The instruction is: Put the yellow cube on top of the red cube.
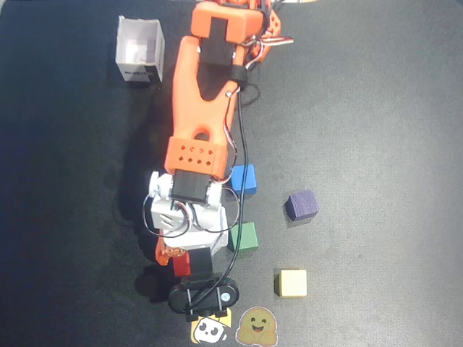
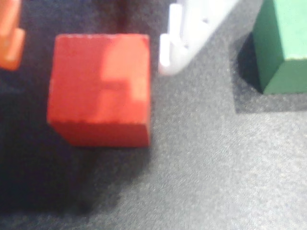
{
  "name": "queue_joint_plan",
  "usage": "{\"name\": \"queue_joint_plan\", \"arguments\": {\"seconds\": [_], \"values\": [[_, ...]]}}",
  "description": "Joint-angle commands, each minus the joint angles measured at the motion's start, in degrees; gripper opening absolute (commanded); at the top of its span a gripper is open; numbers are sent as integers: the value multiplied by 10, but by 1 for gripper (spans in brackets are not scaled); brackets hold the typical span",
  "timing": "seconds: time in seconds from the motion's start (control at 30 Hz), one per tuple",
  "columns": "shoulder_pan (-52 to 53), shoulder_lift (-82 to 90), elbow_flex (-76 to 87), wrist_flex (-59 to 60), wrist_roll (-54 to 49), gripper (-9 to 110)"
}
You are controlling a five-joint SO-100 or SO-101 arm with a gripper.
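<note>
my arm [image 1: 199, 108] stretches down the overhead view, so my gripper [image 2: 91, 45] sits spread around the red cube [image 2: 100, 88], fingers either side and seemingly not touching, though blur hides the contact. the green cube [image 2: 283, 45] lies just right of red. the yellow cube [image 1: 292, 283] waits farther right, untouched, nothing stacked yet.
</note>
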Motion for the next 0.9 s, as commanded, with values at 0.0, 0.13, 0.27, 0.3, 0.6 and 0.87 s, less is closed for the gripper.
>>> {"name": "queue_joint_plan", "arguments": {"seconds": [0.0, 0.13, 0.27, 0.3, 0.6, 0.87], "values": [[-3, 29, -11, -2, -1, 22], [-24, 63, 15, 0, 11, 22], [-71, 81, 11, -2, 91, 22], [-84, 82, 5, -2, 109, 22], [-165, 83, 6, -42, 214, 23], [-227, 72, 19, -93, 310, 24]]}}
